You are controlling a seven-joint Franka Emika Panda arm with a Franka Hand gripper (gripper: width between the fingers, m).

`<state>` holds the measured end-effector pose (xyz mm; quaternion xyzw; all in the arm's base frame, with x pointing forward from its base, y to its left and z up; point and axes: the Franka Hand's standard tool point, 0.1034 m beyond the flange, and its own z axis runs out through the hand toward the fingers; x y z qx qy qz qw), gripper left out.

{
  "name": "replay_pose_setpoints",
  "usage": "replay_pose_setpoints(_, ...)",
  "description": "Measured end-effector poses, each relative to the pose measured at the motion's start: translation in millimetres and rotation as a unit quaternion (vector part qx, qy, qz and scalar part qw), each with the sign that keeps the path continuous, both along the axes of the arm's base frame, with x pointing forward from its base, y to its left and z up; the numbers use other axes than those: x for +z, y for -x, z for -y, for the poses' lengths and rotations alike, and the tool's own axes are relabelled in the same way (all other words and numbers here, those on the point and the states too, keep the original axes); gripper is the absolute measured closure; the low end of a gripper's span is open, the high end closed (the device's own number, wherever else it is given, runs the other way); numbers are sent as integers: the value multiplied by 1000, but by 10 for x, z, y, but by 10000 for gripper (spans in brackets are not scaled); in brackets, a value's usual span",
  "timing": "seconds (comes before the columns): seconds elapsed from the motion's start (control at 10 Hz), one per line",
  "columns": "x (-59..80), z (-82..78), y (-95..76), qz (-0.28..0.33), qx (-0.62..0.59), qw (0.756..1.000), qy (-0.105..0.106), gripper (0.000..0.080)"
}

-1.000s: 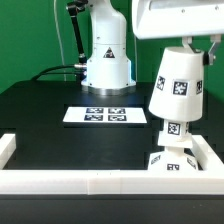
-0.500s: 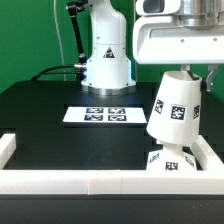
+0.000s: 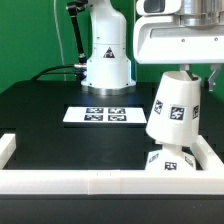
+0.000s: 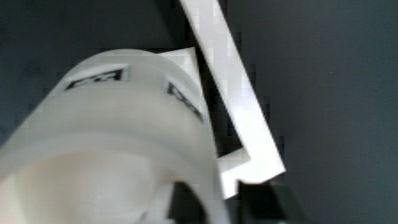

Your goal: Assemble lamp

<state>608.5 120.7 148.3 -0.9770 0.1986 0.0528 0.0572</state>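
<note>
My gripper (image 3: 186, 76) is shut on the white cone shade (image 3: 176, 105), gripping its narrow top end. The shade carries square tags and hangs tilted, its wide end lowered over the bulb, which is hidden inside it. Below it the small blocky lamp base (image 3: 171, 160) stands on the black table, right by the corner of the white rails. In the wrist view the shade (image 4: 116, 130) fills most of the picture, blurred and very close. One dark fingertip (image 4: 253, 205) shows beside it.
The marker board (image 3: 98, 116) lies flat mid-table. A long white border rail (image 3: 90, 182) runs along the front, with a side rail (image 3: 212, 152) at the exterior view's right, also in the wrist view (image 4: 228, 80). The arm's white pedestal (image 3: 106, 55) stands behind.
The gripper has come down with the shade, mostly in the first half second. The shade now covers the bulb and its neck tag. Since half a second ago almost nothing has moved.
</note>
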Motion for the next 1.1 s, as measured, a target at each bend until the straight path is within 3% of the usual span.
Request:
replay_pose_setpoints(0.2,48,33,-14,3,-3,1000,-1,390)
replay_pose_setpoints(0.3,64,39,-22,4,-4,1000,-2,390)
replay_pose_setpoints(0.4,86,44,-10,-2,-4,1000,-2,210)
replay_pose_setpoints(0.5,110,57,7,-9,-4,1000,-3,134)
replay_pose_setpoints(0.9,247,15,152,-25,-12,1000,0,102)
replay_pose_setpoints(1.1,224,41,144,-25,-12,1000,0,101)
